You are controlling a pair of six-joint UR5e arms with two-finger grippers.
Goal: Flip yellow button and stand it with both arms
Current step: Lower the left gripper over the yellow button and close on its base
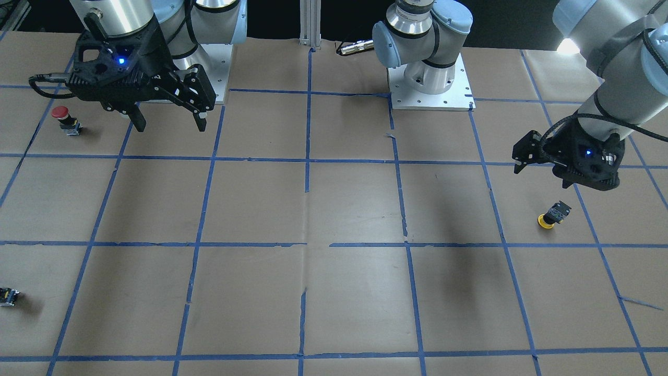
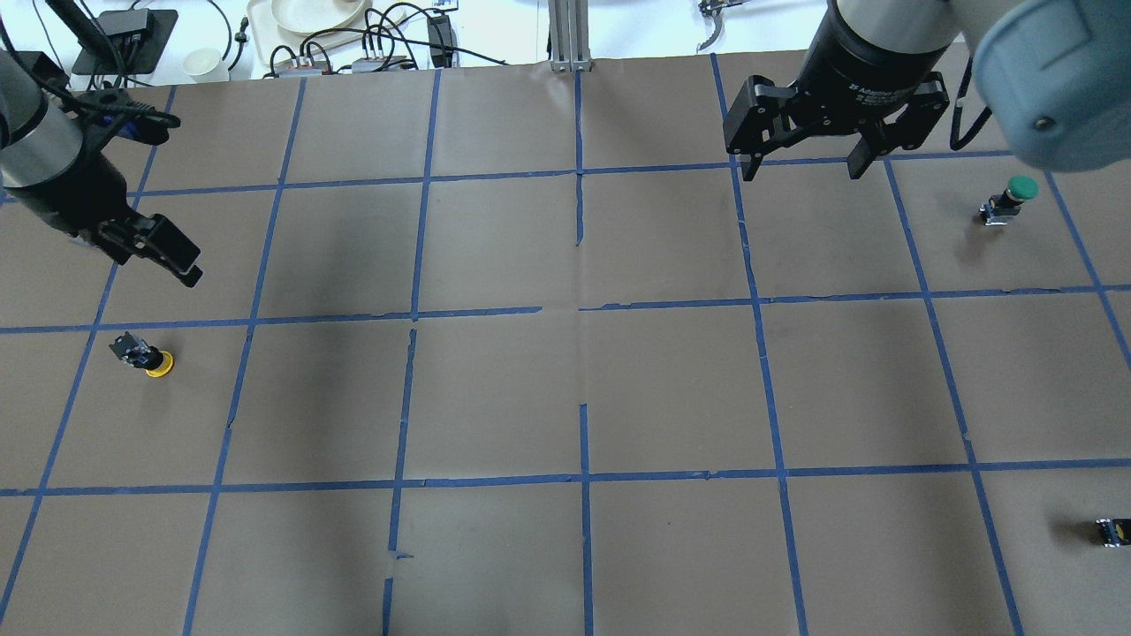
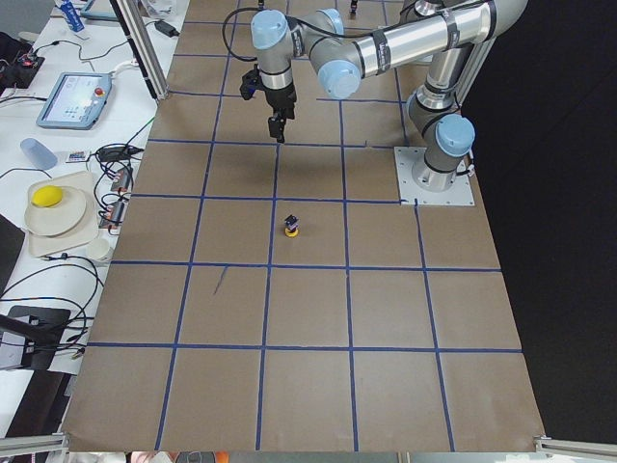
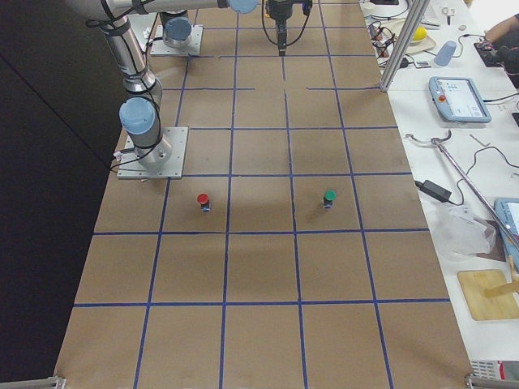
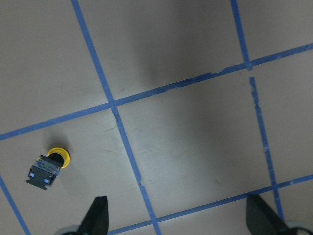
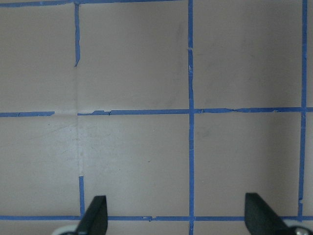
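The yellow button rests with its yellow cap down on the paper and its black-and-grey body tilted up. It also shows in the overhead view, the left side view and the left wrist view. My left gripper hangs open and empty above the table, a little back from the button; its fingertips stand wide apart. My right gripper is open and empty, high over the far side of the table, also seen from the front.
A red-capped button stands near my right arm's base. A green-capped button stands at the right. The red-capped button's small dark body shows at the right edge of the overhead view. Brown paper with a blue tape grid covers the table.
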